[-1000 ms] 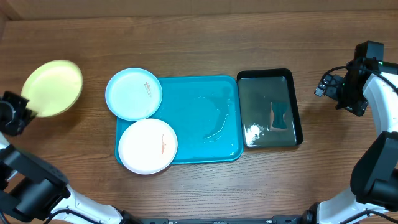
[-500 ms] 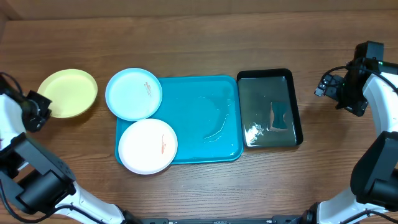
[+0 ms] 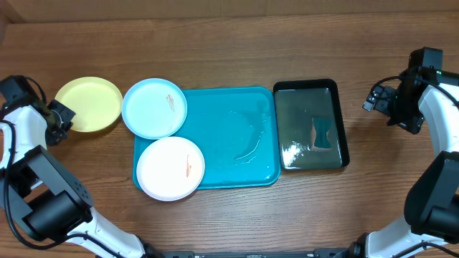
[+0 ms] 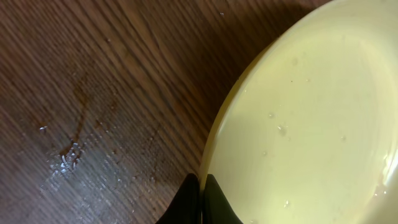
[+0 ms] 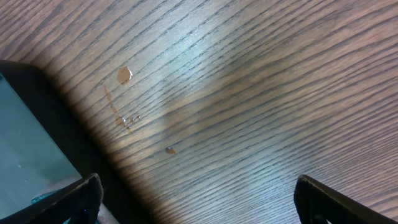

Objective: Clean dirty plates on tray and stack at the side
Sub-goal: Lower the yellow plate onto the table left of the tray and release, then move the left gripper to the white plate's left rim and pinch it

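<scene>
Yellow plate (image 3: 87, 104) status? — ops

On the table (image 3: 215, 43), left of the tray (image 3: 244, 107) and just beside the light blue plate (image 3: 154, 107). My left gripper (image 3: 59, 118) is clamped on its outer rim, jaws pinched tight on the edge. Can't tell if it's seated on the wood or a touch above. — arm

Risks? — ops

Two, my guess. The rim grip is thin and the plate is wet, with droplets (image 4: 281, 130) across the inside, so it could slide out of the pinch or tip. Its far rim is also nearly at the blue one, which overhangs the tray's corner. A nudge would shove that plate or ride over it. — arm

Right side? — ops

Right gripper (image 3: 379, 97) is spread wide and empty, over bare wood past the black tray (image 3: 312, 125). Well apart, no clash. — arm

Plate condition? — ops

Pale yellow-green, glossy, no smear I can see. Light blue plate and white plate (image 3: 171, 168) each carry an orange-red streak (image 3: 171, 100), so both need cleaning. — arm
</scene>
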`<state>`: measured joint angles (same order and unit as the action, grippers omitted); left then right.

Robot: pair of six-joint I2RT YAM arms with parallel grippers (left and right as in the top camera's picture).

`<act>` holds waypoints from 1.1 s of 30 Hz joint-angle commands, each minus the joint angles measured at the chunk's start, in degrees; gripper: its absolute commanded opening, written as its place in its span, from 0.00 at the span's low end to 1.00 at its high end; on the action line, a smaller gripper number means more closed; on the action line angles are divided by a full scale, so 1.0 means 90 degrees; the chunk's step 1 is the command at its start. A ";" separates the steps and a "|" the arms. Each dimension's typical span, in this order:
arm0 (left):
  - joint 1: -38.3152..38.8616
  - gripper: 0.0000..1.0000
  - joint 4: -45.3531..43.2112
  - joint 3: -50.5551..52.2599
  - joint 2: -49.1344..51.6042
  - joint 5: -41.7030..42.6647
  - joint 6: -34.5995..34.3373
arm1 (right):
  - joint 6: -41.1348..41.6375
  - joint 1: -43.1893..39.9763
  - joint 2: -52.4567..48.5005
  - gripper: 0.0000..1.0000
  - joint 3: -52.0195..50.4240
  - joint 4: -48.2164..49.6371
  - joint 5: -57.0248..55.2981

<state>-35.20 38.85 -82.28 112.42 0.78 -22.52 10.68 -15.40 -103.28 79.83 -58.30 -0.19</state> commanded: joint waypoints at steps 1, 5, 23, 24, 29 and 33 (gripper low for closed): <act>0.0078 0.06 -0.0136 0.0180 -0.0002 -0.0100 -0.0044 | 0.0027 -0.0032 0.0036 1.00 0.0134 0.0015 0.0032; 0.0087 0.44 -0.0287 0.0182 -0.0002 0.0629 0.0126 | 0.0027 -0.0032 0.0036 1.00 0.0131 0.0015 0.0034; 0.0245 0.80 0.1712 0.0180 -0.1202 0.4282 0.0988 | 0.0027 -0.0029 0.0036 1.00 0.0134 0.0017 0.0032; 0.0299 0.80 0.1945 0.0180 -0.1384 0.4211 0.1115 | 0.0027 -0.0029 0.0036 1.00 0.0134 0.0015 0.0032; 0.0942 0.81 0.3453 0.0180 -0.2523 0.4087 0.2125 | 0.0027 -0.0029 0.0036 1.00 0.0134 0.0017 0.0034; 0.1705 0.84 0.4216 0.0187 -0.3201 0.3101 0.2152 | 0.0027 -0.0029 0.0036 1.00 0.0134 0.0017 0.0032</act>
<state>-24.01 74.67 -80.55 87.26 34.79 -7.11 10.66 -15.40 -103.28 79.83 -58.30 -0.19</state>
